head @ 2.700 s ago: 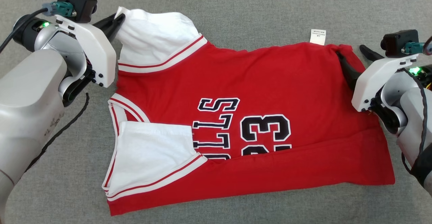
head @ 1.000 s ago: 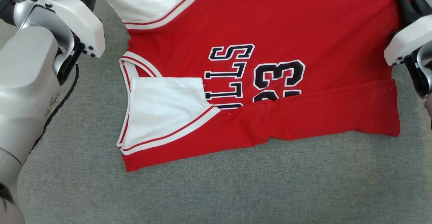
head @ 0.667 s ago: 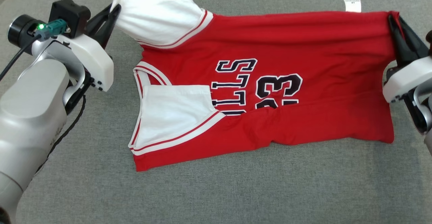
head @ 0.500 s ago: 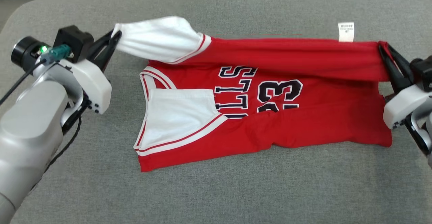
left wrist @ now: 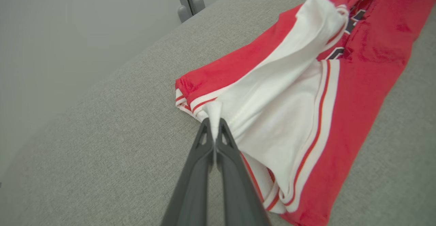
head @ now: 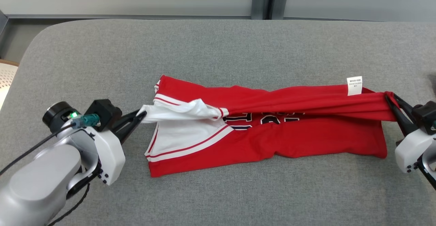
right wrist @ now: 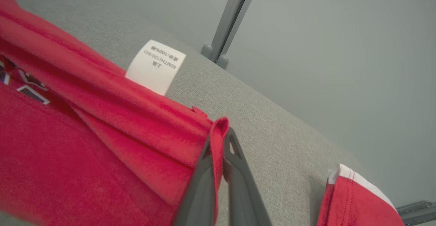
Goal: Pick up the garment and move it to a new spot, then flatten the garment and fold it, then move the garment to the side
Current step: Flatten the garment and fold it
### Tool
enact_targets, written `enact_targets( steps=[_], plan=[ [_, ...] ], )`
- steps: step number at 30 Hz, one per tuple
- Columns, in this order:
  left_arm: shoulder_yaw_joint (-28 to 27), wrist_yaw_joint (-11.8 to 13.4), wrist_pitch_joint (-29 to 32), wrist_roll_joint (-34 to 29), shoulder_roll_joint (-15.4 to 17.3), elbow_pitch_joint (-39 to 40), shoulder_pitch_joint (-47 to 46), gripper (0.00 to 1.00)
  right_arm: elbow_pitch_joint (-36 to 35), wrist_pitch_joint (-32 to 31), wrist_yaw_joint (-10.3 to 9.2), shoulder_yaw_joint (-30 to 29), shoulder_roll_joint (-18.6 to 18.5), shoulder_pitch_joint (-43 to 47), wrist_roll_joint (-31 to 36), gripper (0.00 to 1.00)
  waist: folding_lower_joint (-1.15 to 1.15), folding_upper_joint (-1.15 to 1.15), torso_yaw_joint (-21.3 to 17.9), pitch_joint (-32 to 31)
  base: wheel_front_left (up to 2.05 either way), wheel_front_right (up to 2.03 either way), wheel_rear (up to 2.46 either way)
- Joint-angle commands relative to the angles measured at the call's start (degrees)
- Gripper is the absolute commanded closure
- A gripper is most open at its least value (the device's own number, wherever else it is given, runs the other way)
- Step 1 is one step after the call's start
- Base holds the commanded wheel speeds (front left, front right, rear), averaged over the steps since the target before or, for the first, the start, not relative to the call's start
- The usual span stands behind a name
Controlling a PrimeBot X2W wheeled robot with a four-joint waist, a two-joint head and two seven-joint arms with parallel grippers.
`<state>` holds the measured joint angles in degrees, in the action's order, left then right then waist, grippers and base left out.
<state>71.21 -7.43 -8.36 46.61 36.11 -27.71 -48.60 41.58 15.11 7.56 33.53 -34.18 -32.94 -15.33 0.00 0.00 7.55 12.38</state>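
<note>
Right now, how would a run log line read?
step: fold | left end effector: shut on jersey sleeve | right end effector: shut on hem corner

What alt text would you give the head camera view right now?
A red jersey lies half folded on a grey padded surface, its upper layer stretched between two end effectors. The left end effector is shut on a white sleeve; the right end effector on the red hem corner.
</note>
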Motion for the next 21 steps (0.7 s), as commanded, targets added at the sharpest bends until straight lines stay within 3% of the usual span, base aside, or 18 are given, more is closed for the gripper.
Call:
enact_targets(
  steps=[1, 11, 12, 13, 15, 16, 17, 21],
  plan=[
    [0.2, 0.6, 0.6, 0.4, 0.8, 1.1, 1.4, 1.00, 0.3, 0.0, -0.14, 0.4, -0.6, 1.0, -1.4, 1.00, 0.00, 0.00, -0.3, -0.9, 0.00, 0.00, 0.00],
    [1.1, 3.5, 4.2, 0.7, 3.0, 7.5, 7.9, 1.00, 3.1, -0.4, -0.14, 12.1, -2.1, 1.6, -11.5, 1.00, 0.00, 0.00, -2.0, -3.2, 0.00, 0.00, 0.00],
    [1.1, 3.6, 4.6, 0.7, 3.1, 7.5, 8.2, 1.00, 3.3, -0.9, -0.14, 13.4, -2.2, 1.6, -12.7, 0.69, 0.00, 0.00, -2.2, -3.3, 0.00, 0.00, 0.00],
    [1.2, 3.8, 4.9, 0.3, 3.1, 7.4, 8.5, 0.93, 3.3, -1.2, -0.13, 14.6, -2.4, 1.5, -13.6, 0.00, 0.00, 0.00, -2.3, -3.4, 0.00, 0.00, 0.00],
    [1.3, 3.8, 5.6, 0.1, 3.2, 6.9, 9.3, 0.44, 3.6, -2.1, -0.14, 16.9, -3.2, 1.1, -15.7, 0.00, 0.00, 0.00, -2.6, -3.6, 0.00, 0.00, 0.00],
    [1.4, 3.9, 5.8, -0.1, 3.1, 6.7, 9.6, 0.13, 3.8, -2.3, -0.13, 17.6, -3.3, 1.0, -16.9, 0.00, 0.00, 0.00, -2.7, -3.8, 0.00, 0.00, 0.00],
    [1.4, 4.1, 5.9, -0.2, 3.0, 6.4, 9.8, 0.00, 3.9, -2.5, -0.13, 18.2, -3.3, 0.8, -18.0, 0.00, 0.00, 0.00, -2.8, -3.9, 0.00, 0.00, 0.00],
    [1.1, 4.4, 5.9, 1.0, 2.4, 5.6, 10.9, 0.00, 5.9, -2.2, -0.13, 17.9, -3.9, -0.2, -22.7, 0.00, 0.00, 0.00, -2.9, -4.2, 0.00, 0.00, 0.00]
  ],
)
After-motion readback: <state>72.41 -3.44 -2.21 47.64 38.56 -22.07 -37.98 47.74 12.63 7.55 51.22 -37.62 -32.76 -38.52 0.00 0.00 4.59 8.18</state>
